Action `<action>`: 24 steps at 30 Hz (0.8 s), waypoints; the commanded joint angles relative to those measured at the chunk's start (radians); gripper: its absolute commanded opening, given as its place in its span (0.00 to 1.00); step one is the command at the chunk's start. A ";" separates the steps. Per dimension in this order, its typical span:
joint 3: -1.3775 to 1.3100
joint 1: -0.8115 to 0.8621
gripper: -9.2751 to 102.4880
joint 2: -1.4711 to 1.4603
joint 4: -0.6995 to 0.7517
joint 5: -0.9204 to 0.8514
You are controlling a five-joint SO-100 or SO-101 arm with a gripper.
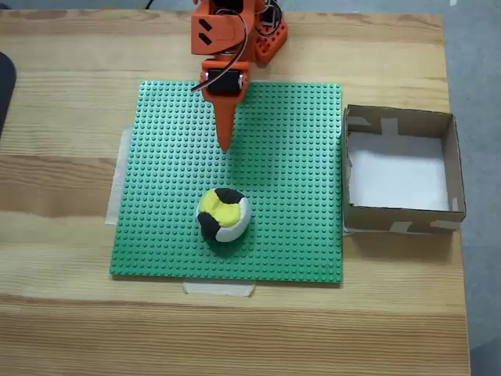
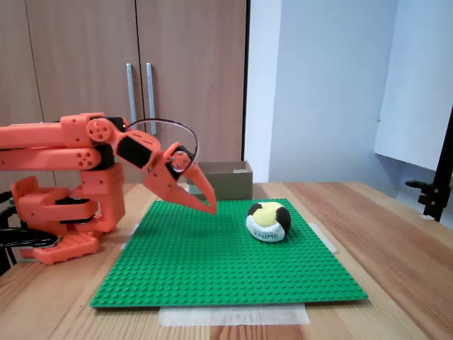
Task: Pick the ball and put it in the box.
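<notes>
Orange tool (image 1: 225, 145) hung at upper centre of a fixed view, fingers pressed together, gripping nothing. Ball (image 1: 223, 215) sat lower centre on the green studded baseplate (image 1: 297, 196). Cardboard box (image 1: 452, 164) stood at right edge on the table (image 1: 63, 94).

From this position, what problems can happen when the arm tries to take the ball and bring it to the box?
1. The end effector looks shut and stands short of the ball; if it goes forward without opening, it may push the round ball along the green studded plate.
2. The box has raised walls beside the plate; a low carry could hit the near wall.
3. The ball looks soft, so a shallow grip may slip.
</notes>
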 commanded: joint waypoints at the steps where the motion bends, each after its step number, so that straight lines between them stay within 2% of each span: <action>1: 0.038 0.006 0.08 0.009 -0.012 0.003; 24: 0.038 -0.018 0.08 0.009 -0.014 -0.025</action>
